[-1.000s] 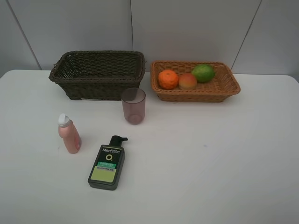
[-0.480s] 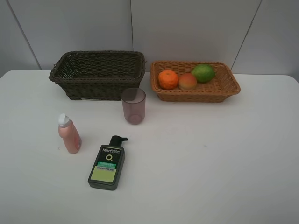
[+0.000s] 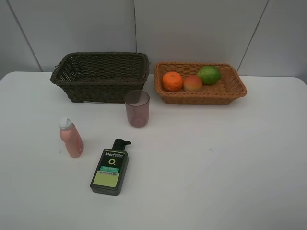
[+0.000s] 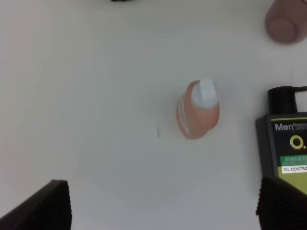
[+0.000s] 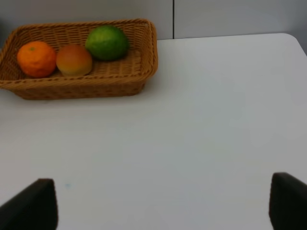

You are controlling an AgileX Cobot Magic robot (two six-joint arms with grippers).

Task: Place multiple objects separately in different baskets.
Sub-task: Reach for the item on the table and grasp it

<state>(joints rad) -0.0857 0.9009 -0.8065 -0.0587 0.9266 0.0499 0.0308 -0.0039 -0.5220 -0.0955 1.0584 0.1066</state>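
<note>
Pink bottle (image 3: pixel 72 141) is standing upright at about 8 o'clock from the middle of the table (image 3: pixel 216 163), and the left gripper (image 4: pixel 163 206) is hanging away from it with jaws spread wide, gripping nothing. It is looking like light, smooth, slightly slippery plastic, so I would be pinching it across the body, below the white cap (image 4: pixel 206 93), since a nudge near the top is likely to be tipping it. At 11 o'clock the dark basket (image 3: pixel 96 88) is sitting with nothing showing inside. At 7 o'clock the pump bottle (image 3: pixel 110 167) is lying flat, label up, its pump (image 3: pixel 121 143) pointing to 12 o'clock, just beside the pink bottle but apart from it; it is probably being the heaviest and stiffest piece, best taken across its two long sides and not by the pump. Near the middle, toward 11 o'clock, the cup (image 3: pixel 137 109) is standing mouth up just in front of the dark basket's right corner; it is looking thin-walled and light, perhaps brittle, so a gentle hold over one wall at the rim is seeming safest. At 1 o'clock the tan basket (image 3: pixel 201 97) is holding the orange (image 3: pixel 172 81), peach (image 3: pixel 193 83) and green fruit (image 3: pixel 208 75) close together in a row. The right gripper (image 5: pixel 158 203) is hanging over bare table with jaws wide, carrying nothing.
</note>
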